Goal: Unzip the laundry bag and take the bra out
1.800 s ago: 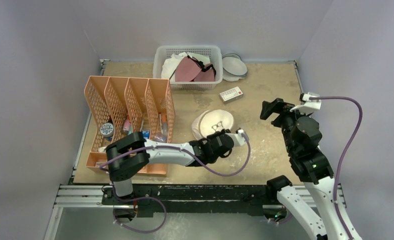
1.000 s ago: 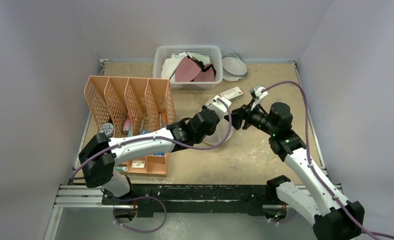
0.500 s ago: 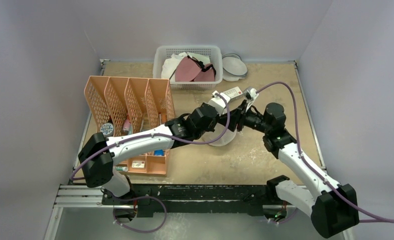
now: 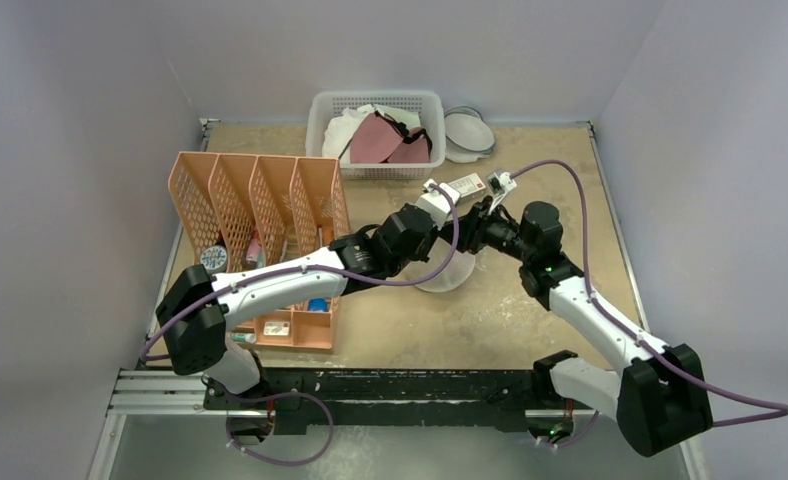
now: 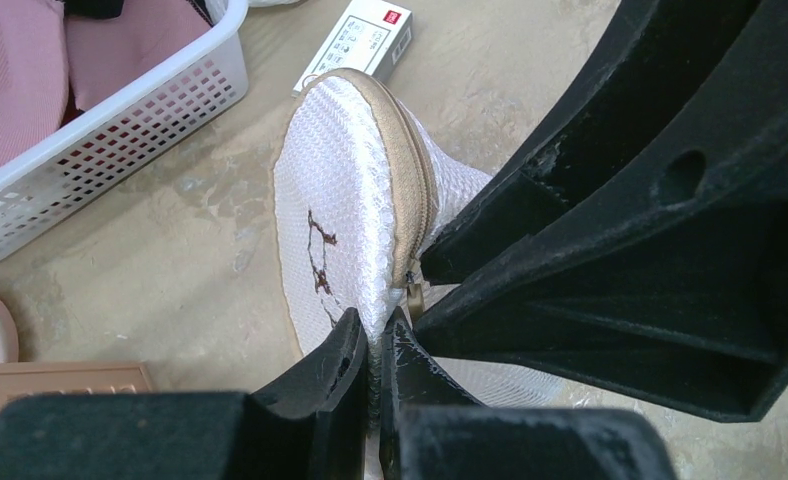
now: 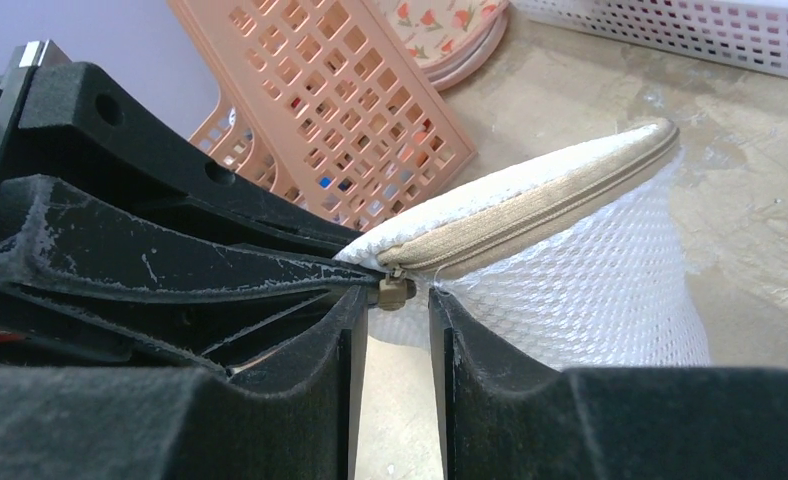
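left hand (image 5: 375, 345) pinches laundry bag (image 5: 340, 190) beside zip pull (image 5: 413, 295)

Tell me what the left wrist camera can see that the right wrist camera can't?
Only the left wrist camera shows the black mark on the laundry bag, the small red-and-white box and the pink cups inside the white basket. The right wrist camera shows more of the peach rack's holed wall and a flowered dish. Both show the bag, its tan zip, the zip pull, the left gripper pinching the bag beside that pull, and the basket.
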Action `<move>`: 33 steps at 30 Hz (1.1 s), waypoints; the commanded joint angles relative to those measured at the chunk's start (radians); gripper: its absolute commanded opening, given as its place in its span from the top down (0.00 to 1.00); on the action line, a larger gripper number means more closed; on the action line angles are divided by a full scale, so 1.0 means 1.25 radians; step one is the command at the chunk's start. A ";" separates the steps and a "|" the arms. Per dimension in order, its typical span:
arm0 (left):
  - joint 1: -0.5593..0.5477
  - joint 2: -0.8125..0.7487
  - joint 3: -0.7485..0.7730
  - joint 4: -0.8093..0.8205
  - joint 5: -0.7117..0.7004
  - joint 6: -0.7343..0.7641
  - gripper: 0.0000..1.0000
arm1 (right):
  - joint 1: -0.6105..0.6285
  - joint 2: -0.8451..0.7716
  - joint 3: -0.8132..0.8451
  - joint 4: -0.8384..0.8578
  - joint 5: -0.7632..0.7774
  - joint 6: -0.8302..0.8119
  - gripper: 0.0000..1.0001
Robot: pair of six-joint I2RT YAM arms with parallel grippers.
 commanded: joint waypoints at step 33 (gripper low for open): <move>-0.001 -0.033 0.046 0.020 -0.015 0.016 1.00 | 0.001 -0.035 0.044 -0.114 0.211 -0.080 1.00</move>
